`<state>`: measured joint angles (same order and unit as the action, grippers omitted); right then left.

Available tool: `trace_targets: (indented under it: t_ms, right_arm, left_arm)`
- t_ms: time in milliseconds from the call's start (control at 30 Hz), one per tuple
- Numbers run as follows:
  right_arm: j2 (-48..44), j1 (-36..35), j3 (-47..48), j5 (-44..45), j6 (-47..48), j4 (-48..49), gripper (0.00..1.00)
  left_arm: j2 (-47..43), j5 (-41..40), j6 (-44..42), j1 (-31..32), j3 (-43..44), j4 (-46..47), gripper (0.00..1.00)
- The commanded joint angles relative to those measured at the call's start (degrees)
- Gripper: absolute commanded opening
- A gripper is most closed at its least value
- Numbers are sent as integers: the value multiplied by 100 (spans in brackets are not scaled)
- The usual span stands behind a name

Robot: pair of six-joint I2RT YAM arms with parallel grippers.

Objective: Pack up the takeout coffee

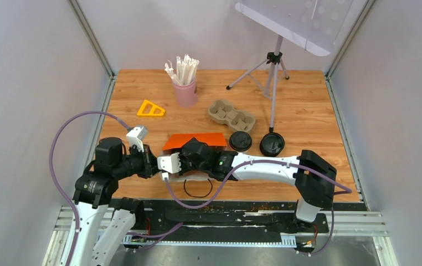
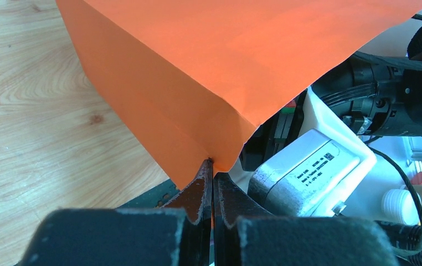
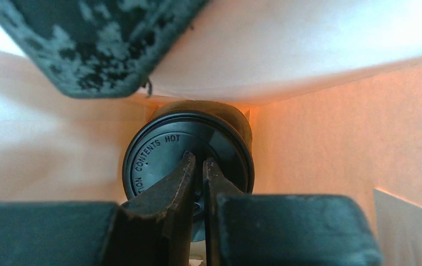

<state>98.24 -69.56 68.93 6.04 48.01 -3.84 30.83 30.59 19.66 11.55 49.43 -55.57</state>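
Note:
An orange paper bag (image 1: 195, 139) stands upright at the near middle of the table. My left gripper (image 2: 213, 166) is shut on the bag's (image 2: 209, 66) upper edge; in the top view it (image 1: 158, 166) sits at the bag's left mouth. My right gripper (image 3: 197, 159) is inside the bag, shut on the black lid of a takeout coffee cup (image 3: 159, 155) marked "CONTENTS HOT"; the cup body looks olive. Two black round tops (image 1: 240, 141) (image 1: 272, 144) stand right of the bag; from above I cannot tell cup from bare lid.
A cardboard cup carrier (image 1: 231, 115) lies behind the bag. A pink cup of white sticks (image 1: 185, 91) and a yellow triangle (image 1: 150, 109) are at the back left. A tripod (image 1: 272, 77) stands at the back right. A black loop (image 1: 197, 189) lies near the front edge.

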Motion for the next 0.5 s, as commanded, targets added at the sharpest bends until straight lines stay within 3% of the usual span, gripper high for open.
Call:
trace_targets:
  t_ms: [0, 233, 467]
  right_arm:
    - [79, 54, -48, 96, -153, 242, 11]
    - [46, 116, -7, 66, -172, 233, 12]
    - [-156, 101, 470, -153, -359, -364, 21]
  left_arm:
    - [20, 138, 29, 5, -3, 155, 0]
    - [4, 108, 38, 6, -17, 134, 0]
    - [45, -67, 67, 5, 22, 149, 0]
